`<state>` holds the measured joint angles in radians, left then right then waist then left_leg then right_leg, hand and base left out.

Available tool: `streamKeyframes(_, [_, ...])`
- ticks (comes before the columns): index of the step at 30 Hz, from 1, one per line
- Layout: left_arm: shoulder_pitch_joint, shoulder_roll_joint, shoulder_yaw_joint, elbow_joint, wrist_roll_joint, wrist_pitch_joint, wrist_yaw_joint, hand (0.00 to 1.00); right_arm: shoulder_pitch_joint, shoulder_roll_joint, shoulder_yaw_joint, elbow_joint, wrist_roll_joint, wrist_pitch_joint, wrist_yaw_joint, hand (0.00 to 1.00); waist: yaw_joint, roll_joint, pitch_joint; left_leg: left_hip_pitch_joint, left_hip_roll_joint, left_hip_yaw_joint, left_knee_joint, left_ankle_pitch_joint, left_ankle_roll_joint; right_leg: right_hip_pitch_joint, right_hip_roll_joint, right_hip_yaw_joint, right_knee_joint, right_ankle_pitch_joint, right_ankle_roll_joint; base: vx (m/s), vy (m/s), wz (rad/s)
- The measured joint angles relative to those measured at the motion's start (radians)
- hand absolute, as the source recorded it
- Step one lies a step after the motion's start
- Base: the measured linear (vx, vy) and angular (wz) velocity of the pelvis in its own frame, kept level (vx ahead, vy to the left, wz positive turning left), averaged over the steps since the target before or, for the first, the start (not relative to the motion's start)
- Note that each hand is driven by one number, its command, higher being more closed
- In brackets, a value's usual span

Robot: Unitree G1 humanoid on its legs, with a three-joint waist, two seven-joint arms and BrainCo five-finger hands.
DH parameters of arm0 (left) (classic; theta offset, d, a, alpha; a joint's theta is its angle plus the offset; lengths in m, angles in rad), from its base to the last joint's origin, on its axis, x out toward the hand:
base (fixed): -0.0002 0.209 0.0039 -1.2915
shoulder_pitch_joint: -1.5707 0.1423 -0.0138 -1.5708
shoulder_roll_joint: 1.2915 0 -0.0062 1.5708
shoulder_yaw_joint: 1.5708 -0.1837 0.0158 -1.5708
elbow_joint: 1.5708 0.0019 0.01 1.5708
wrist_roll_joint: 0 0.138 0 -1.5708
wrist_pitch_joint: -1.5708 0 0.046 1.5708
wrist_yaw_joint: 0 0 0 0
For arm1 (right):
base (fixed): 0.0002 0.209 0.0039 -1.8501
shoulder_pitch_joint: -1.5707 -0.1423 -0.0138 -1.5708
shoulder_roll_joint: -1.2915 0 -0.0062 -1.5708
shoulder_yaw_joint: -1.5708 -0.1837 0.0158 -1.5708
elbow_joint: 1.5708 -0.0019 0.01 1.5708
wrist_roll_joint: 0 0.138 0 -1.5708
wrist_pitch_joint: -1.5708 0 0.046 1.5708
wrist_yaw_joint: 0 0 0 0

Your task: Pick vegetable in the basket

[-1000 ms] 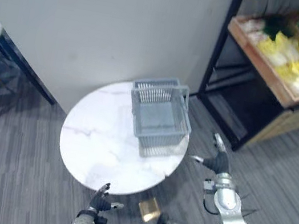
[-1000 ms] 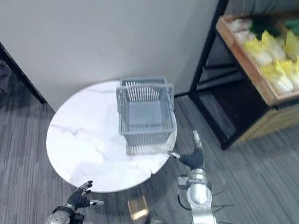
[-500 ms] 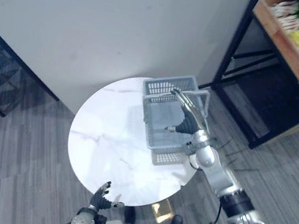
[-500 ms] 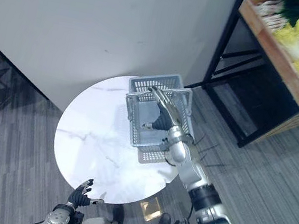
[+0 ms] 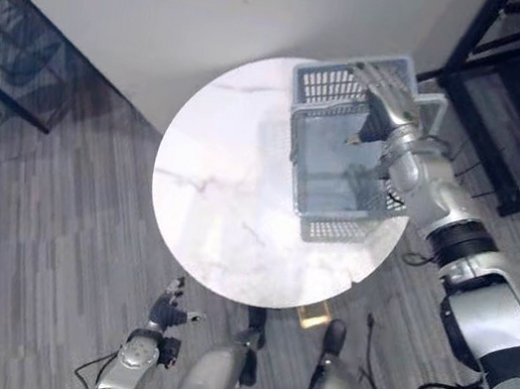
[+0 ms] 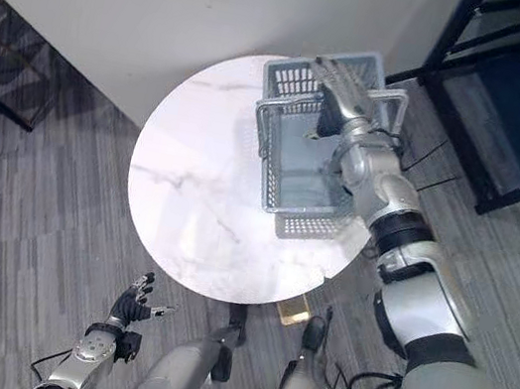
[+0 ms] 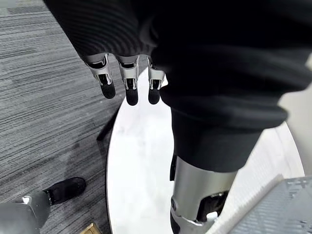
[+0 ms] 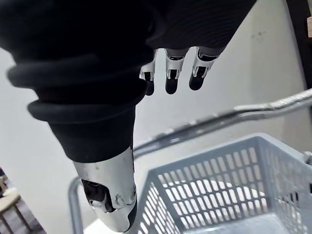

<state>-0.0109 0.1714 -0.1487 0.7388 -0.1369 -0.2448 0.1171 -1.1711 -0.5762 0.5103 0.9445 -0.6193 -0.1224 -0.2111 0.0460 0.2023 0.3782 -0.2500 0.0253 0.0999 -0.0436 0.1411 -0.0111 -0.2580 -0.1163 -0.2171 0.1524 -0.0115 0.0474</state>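
Observation:
A grey plastic basket (image 5: 338, 163) with a metal handle (image 8: 222, 121) stands on the right side of the round white marble table (image 5: 225, 219). Its inside looks empty. My right hand (image 5: 390, 99) is open and hovers over the basket's far end, fingers (image 8: 168, 73) straight just above the handle and not closed round it. My left hand (image 6: 132, 301) hangs open low beside the table's near edge, away from the basket; its fingers (image 7: 127, 87) are relaxed, with the tabletop (image 7: 139, 161) past them.
A black shelf frame (image 5: 515, 149) stands on the floor right of the table. A dark wire rack (image 5: 16, 61) is at the far left by the wall. A small tan block (image 5: 315, 315) lies on the floor under the table's near edge.
The camera has swung down, so the produce shelf has left the picture. My right hand rose from beside the table to over the basket's handle. The left hand stays low.

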Motion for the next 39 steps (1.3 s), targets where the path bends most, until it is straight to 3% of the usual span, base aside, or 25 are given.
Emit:
streamKeyframes(11, [-0.01, 0.001, 0.003, -0.014, -0.01, -0.004, -0.001, 0.0, 0.006, -0.044, -0.075, 0.012, 0.06, 0.012, 0.003, 1.0, 0.022, 0.01, 0.026, -0.001, -0.002, -0.023, -0.049, 0.044, -0.004, -0.06, -0.009, -0.002, 0.097, -0.042, -0.006, -0.02, -0.014, 0.06])
streamKeyframes(17, [-0.01, -0.001, 0.003, -0.015, -0.008, -0.001, -0.001, 0.0, 0.174, -0.093, -0.18, -0.18, 0.09, 0.015, 0.0, 1.0, 0.014, 0.005, 0.026, 0.018, -0.001, -0.014, -0.051, 0.044, -0.004, -0.051, -0.008, 0.013, 0.103, -0.043, -0.005, 0.0, -0.002, -0.01])
streamKeyframes(19, [-0.006, -0.003, 0.004, -0.015, -0.008, 0.002, -0.001, 0.0, 0.32, -0.087, -0.274, -0.3, 0.138, 0.018, 0.002, 1.0, -0.004, -0.004, 0.027, 0.046, -0.001, -0.013, -0.052, 0.043, -0.004, -0.02, -0.007, 0.017, 0.096, -0.045, -0.001, 0.0, 0.0, 0.0])
streamKeyframes(24, [0.018, -0.012, 0.032, -0.027, 0.006, 0.027, -0.005, 0.0, 0.712, 0.017, -0.51, -0.583, 0.319, 0.017, 0.0, 1.0, -0.063, -0.059, 0.011, 0.089, 0.007, 0.008, -0.053, 0.034, -0.012, 0.027, 0.003, 0.034, 0.067, -0.045, 0.004, 0.01, -0.011, -0.1])
streamKeyframes(28, [0.076, -0.012, 0.072, -0.062, 0.031, 0.044, -0.009, 0.0, 0.996, 0.078, -0.641, -0.742, 0.416, 0.012, 0.005, 1.0, -0.093, -0.116, -0.055, 0.122, 0.015, 0.038, -0.053, 0.013, -0.019, 0.059, 0.011, 0.064, 0.029, -0.04, 0.012, 0.05, -0.001, -0.21])
streamKeyframes(30, [0.093, -0.012, 0.087, -0.065, 0.032, 0.045, -0.01, 0.0, 1.095, 0.108, -0.694, -0.78, 0.454, 0.01, 0.02, 1.0, -0.103, -0.133, -0.092, 0.134, 0.018, 0.057, -0.053, 0.003, -0.021, 0.068, 0.017, 0.084, 0.011, -0.035, 0.014, 0.07, 0.0, -0.31])
streamKeyframes(35, [0.155, -0.014, 0.135, -0.098, 0.033, 0.051, -0.03, 0.0, 1.299, 0.206, -0.776, -0.843, 0.594, 0.01, 0.082, 1.0, -0.148, -0.151, -0.169, 0.189, 0.028, 0.145, -0.052, -0.034, -0.023, 0.099, 0.037, 0.168, -0.034, -0.006, 0.012, 0.07, 0.002, -0.5])
streamKeyframes(39, [0.171, -0.026, 0.162, -0.137, 0.033, 0.052, -0.03, 0.0, 1.376, 0.287, -0.816, -0.856, 0.688, 0.007, 0.108, 1.0, -0.158, -0.151, -0.181, 0.238, 0.033, 0.207, -0.052, -0.055, -0.026, 0.125, 0.049, 0.22, -0.053, 0.006, 0.016, 0.04, 0.0, -0.5])
